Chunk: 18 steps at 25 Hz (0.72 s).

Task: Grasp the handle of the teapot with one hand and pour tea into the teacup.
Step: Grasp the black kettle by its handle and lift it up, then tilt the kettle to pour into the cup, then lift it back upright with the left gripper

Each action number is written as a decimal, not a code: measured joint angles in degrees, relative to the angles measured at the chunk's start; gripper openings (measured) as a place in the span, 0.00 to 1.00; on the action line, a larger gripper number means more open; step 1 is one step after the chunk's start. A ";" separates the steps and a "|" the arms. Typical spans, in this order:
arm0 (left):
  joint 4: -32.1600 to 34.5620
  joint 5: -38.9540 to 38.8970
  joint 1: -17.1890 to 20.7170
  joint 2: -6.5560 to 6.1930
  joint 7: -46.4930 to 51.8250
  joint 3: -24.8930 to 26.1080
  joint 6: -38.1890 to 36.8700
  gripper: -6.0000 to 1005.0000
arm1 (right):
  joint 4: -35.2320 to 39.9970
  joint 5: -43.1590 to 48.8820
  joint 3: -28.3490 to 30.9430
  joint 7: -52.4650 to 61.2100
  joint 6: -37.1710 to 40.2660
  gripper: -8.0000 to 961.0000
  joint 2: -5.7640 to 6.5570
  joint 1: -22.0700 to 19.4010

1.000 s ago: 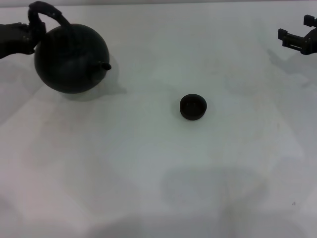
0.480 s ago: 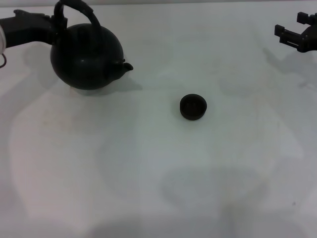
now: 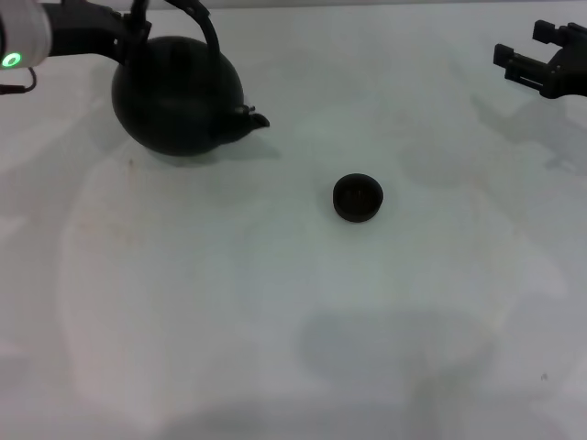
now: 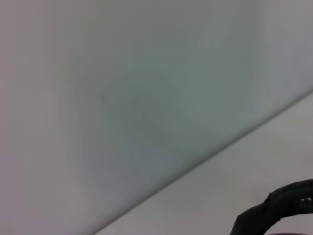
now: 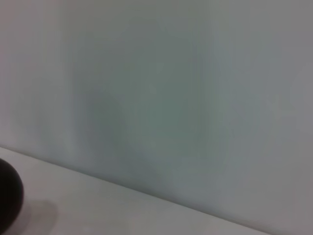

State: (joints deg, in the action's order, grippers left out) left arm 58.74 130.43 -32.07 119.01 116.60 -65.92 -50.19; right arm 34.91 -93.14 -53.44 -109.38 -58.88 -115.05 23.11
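The big round black teapot (image 3: 177,96) hangs at the far left, its spout (image 3: 255,118) pointing right toward the teacup. My left gripper (image 3: 139,26) comes in from the left and is shut on the handle (image 3: 207,35), which arches over the pot. A piece of the handle (image 4: 274,210) shows in the left wrist view. The tiny black teacup (image 3: 358,198) stands on the white table (image 3: 275,321) near the middle, to the right of the spout and nearer to me. My right gripper (image 3: 521,46) hovers open and empty at the far right.
The white table runs on in front of the cup and to both sides. A dark round body (image 5: 9,196), probably the teapot, shows at the edge of the right wrist view. A pale wall (image 5: 171,88) stands behind the table.
My left gripper has carried the teapot to the right, closer to the teacup, with the spout now pointing more downward. The right gripper has drifted slightly left. The teacup has not moved.
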 joint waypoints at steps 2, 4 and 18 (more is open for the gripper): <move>0.00 2.86 -0.86 0.01 2.78 -2.35 1.22 0.11 | -0.20 -0.02 0.00 0.01 -0.22 0.78 -0.01 0.01; 0.07 5.79 -1.52 -0.03 5.84 -5.68 2.97 0.11 | -0.63 -0.02 -0.03 0.01 -0.23 0.78 -0.06 0.13; 5.20 13.16 -4.15 0.07 14.76 -14.96 5.02 0.11 | -0.91 -1.36 -0.09 -0.55 -0.04 0.78 0.01 0.07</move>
State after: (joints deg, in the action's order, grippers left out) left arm 63.94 143.58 -36.22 119.08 131.36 -80.87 -45.17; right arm 34.00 -94.50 -53.53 -109.93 -58.92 -115.04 23.18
